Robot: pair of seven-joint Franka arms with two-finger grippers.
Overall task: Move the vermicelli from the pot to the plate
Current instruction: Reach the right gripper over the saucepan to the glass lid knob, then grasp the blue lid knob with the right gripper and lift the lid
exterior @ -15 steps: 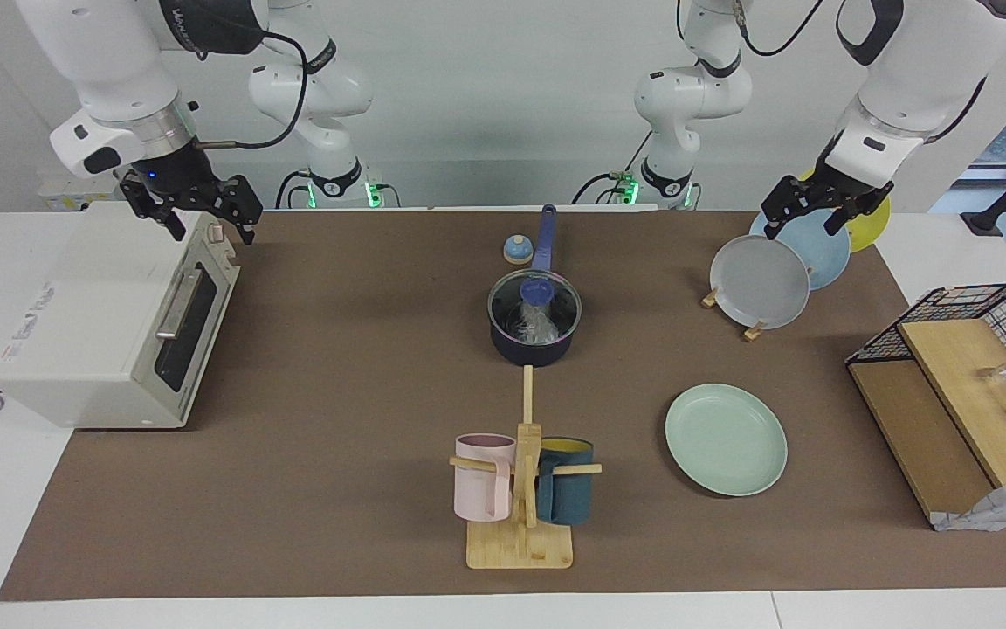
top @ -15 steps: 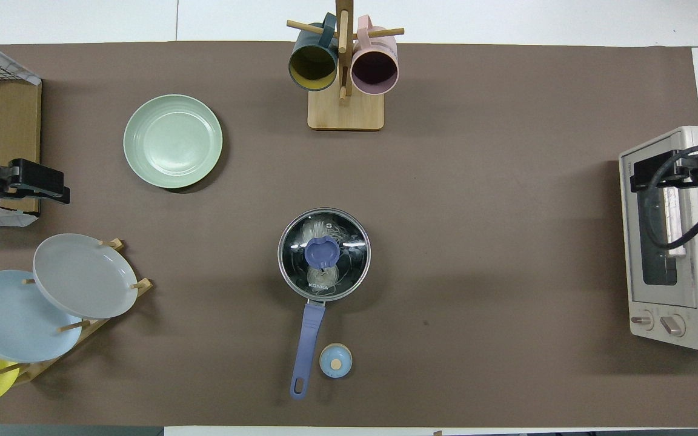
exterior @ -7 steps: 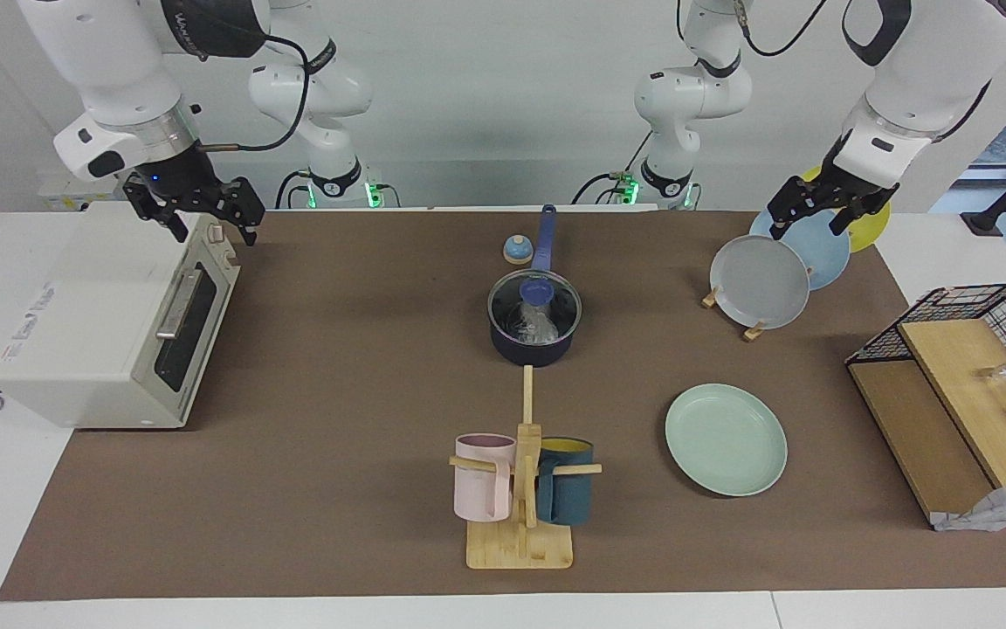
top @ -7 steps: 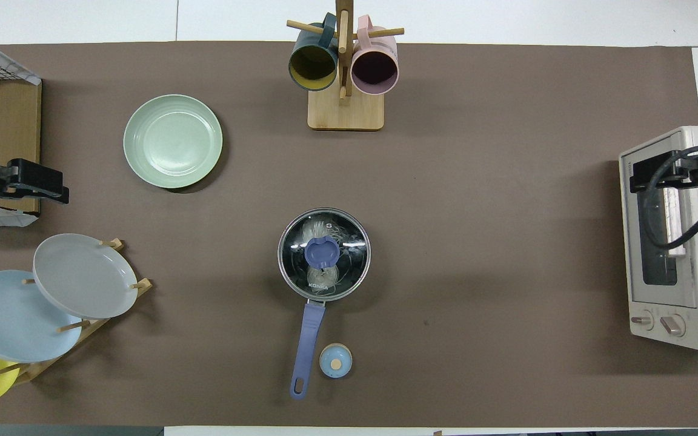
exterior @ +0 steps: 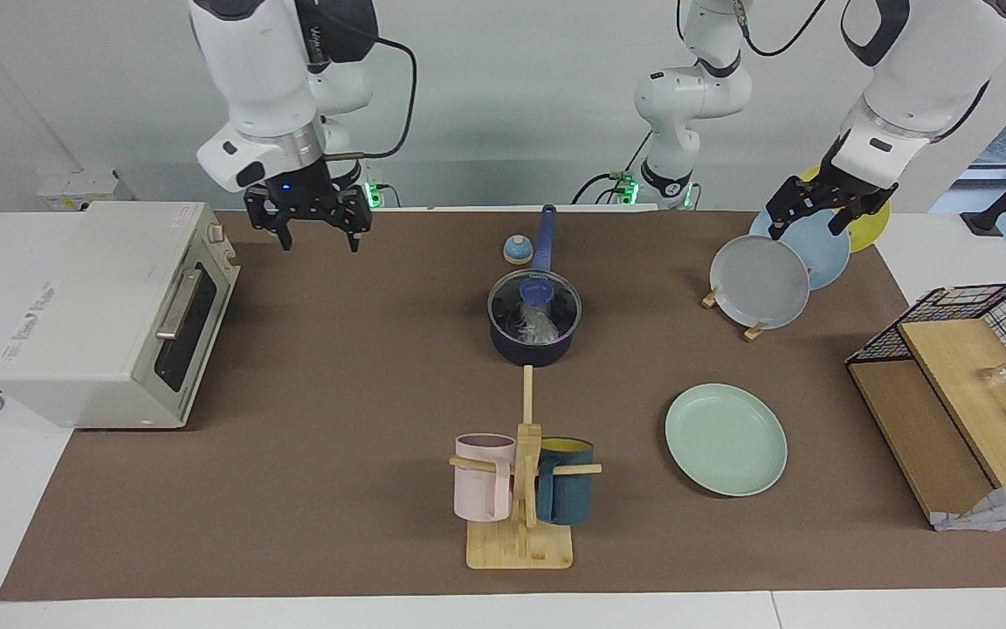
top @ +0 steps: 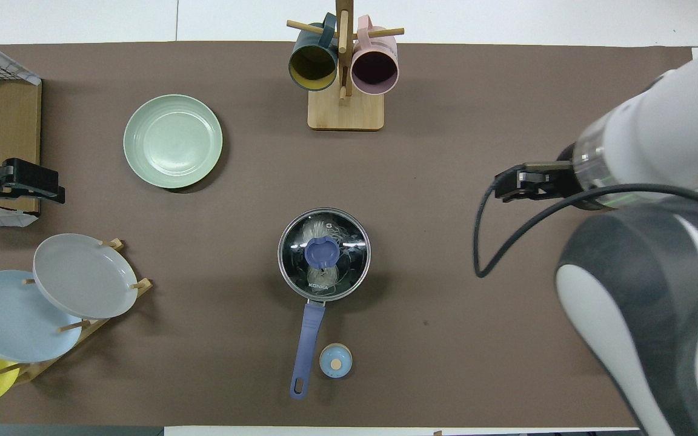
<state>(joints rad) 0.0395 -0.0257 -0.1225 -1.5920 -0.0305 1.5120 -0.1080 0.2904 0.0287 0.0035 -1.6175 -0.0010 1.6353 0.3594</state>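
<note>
Right arm moving in toward the pot, nothing transferred yet.
Sitting under a glass lid (exterior: 535, 300) in the pot (exterior: 532, 342) at table centre: vermicelli (exterior: 538, 321); lying bare at five o'clock from it in the facing view: plate (exterior: 726, 438); hanging wide open and empty: right gripper (exterior: 318, 234), left gripper (exterior: 806, 218).

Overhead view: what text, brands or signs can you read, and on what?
"KONKA": on the glass lid of the pot, near the handle.
Right arm: lettering on its upper link, too blurred to read.
Toaster oven: hidden under the right arm, unreadable.
Nothing else legible.
</note>
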